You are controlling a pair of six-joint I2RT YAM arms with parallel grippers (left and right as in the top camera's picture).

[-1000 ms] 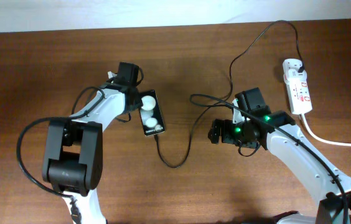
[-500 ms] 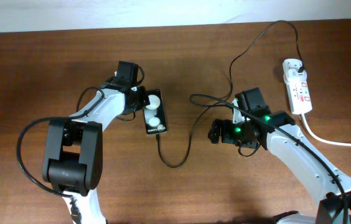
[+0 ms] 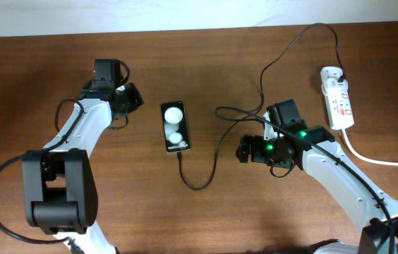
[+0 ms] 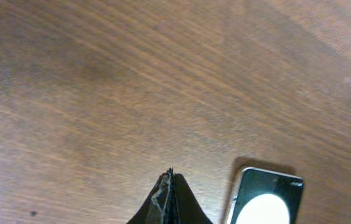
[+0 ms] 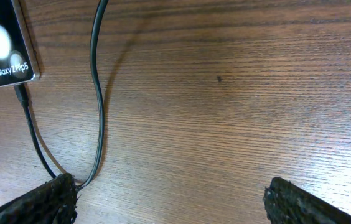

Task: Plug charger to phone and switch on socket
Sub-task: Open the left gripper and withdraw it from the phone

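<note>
The black phone [image 3: 174, 127] lies flat mid-table, with two white spots on its face. It also shows in the left wrist view [image 4: 266, 199] and the right wrist view [image 5: 4, 43]. The thin black charger cable [image 3: 215, 152] runs from the phone's near end, loops, and leads up to the white socket strip [image 3: 337, 99] at the far right. Its connector tip [image 5: 21, 93] sits in the phone's end. My left gripper [image 3: 133, 99] is shut and empty, left of the phone [image 4: 170, 175]. My right gripper [image 3: 243, 149] is open [image 5: 175, 205] and empty, with the cable by its left finger.
The socket's thick white cord [image 3: 375, 159] runs off the right edge. My right arm's thicker black cable [image 3: 284, 134] crosses over that arm. Bare wooden table [image 3: 44, 70] lies to the left and along the front.
My left gripper has stopped pushing the phone's side and drawn back to the left. The phone has shifted slightly and lies straighter. The right arm has not moved.
</note>
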